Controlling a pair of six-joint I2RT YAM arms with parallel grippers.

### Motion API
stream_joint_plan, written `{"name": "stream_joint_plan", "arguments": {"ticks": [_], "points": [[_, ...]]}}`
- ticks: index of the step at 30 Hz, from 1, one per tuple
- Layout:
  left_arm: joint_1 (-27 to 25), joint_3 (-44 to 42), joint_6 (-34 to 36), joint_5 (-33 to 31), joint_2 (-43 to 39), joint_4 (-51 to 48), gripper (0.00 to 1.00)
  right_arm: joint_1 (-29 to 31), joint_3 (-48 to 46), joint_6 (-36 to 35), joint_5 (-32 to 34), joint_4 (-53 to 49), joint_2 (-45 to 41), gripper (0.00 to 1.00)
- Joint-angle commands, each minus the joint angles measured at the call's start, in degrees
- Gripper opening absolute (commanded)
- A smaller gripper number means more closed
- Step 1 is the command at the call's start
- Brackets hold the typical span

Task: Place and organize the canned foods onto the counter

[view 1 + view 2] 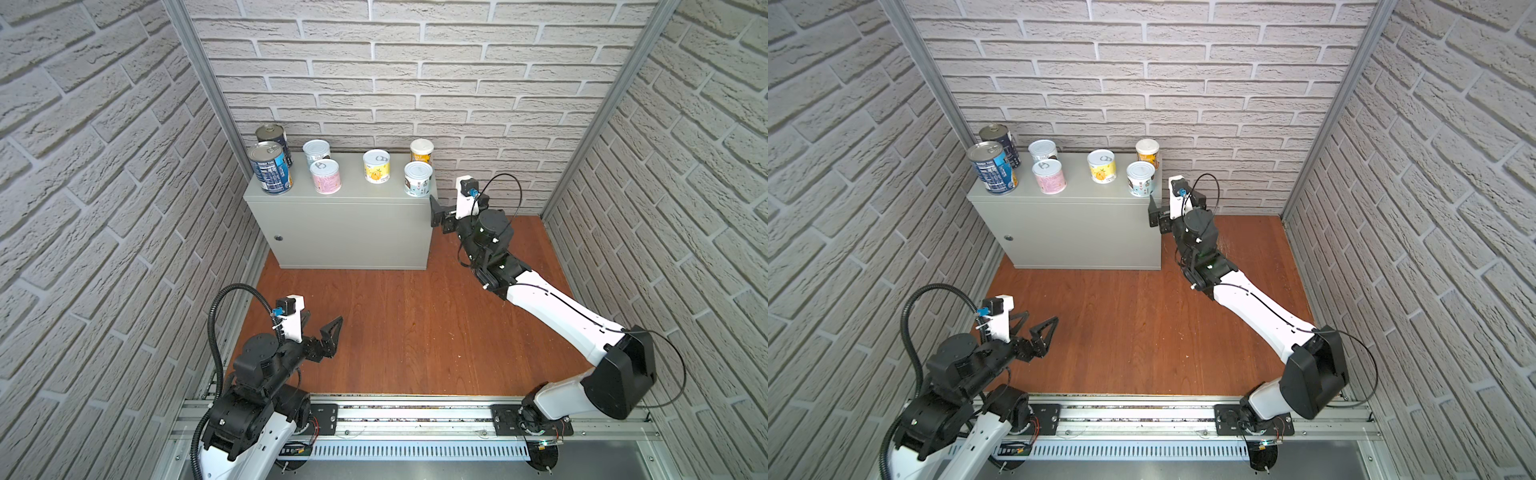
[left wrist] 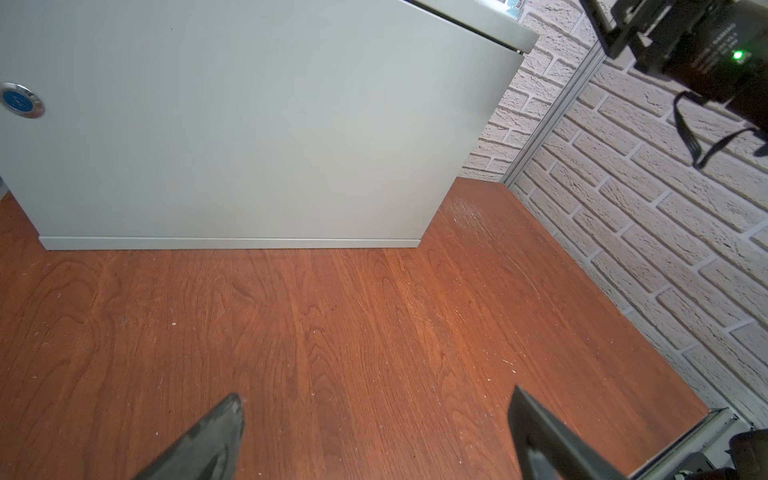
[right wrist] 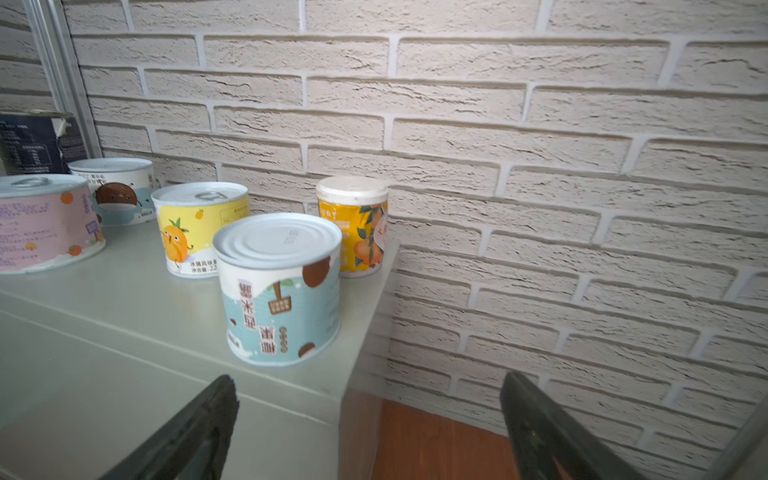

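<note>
Several canned foods stand upright on the light-grey counter (image 1: 345,224) in both top views: two dark-blue cans (image 1: 272,170) at its left end, a white can (image 1: 316,151), a pink can (image 1: 325,176), a yellow can (image 1: 377,166), an orange can (image 1: 422,150) and a pale-blue can (image 1: 418,178) at the right front corner. My right gripper (image 1: 453,198) is open just off the counter's right end, below the pale-blue can (image 3: 280,291), holding nothing (image 3: 368,378). My left gripper (image 1: 324,322) hangs open and empty over the wooden floor (image 2: 376,395).
Brick-patterned walls close in the left, back and right sides. A round lock (image 1: 278,238) sits on the counter's front. The reddish-brown floor (image 1: 415,332) lies bare in front of the counter. A metal rail (image 1: 415,415) carrying both arm bases runs along the near edge.
</note>
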Motion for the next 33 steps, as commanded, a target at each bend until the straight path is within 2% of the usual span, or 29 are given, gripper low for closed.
{"name": "stream_joint_plan", "arguments": {"ticks": [1,4,11,14,16,19,22,24,25,28,31,33], "points": [[0.31,-0.63,0.30,0.55,0.52,2.12,0.98,-1.29,-4.86,-1.89,5.39,-1.23,-6.90,1.00],[0.47,-0.88,0.23,1.16,1.52,2.72,0.98,-2.62,-11.33,-1.08,6.58,-3.42,-12.07,1.00],[0.56,-1.47,-2.00,2.07,5.45,5.30,0.98,-7.30,-28.42,-0.09,14.79,-2.34,-21.10,1.00],[0.51,-3.97,-6.74,0.46,6.70,11.90,0.98,-12.19,-33.47,6.04,16.31,-1.20,-22.33,1.00],[0.48,-5.71,-7.89,-0.23,7.90,17.39,0.98,-15.12,-35.83,10.50,13.17,-1.04,-22.82,1.00],[0.50,-6.67,-7.26,-6.02,10.68,21.44,0.98,-16.95,-38.35,10.23,10.32,0.43,-22.20,1.00],[0.65,-8.61,-4.16,-14.61,13.65,25.60,0.98,-18.00,-41.28,9.39,12.52,1.97,-19.95,0.99],[0.64,-12.30,-2.23,-22.02,15.84,31.81,0.98,-18.20,-44.40,9.90,15.90,4.78,-18.63,1.00],[0.69,-14.83,-0.15,-25.74,17.51,36.59,0.98,-18.35,-46.52,10.36,17.75,7.29,-18.27,1.00],[1.67,-19.36,8.62,-34.41,23.82,47.91,0.98,-20.54,-50.13,10.84,17.13,12.90,-15.65,1.00],[6.32,-22.57,15.41,-36.07,30.62,59.24,0.98,-22.37,-48.49,10.49,13.09,13.46,-11.66,1.00],[12.04,-22.96,12.95,-32.91,35.40,61.26,0.98,-22.99,-46.90,10.02,9.23,13.61,-8.04,1.00]]}}
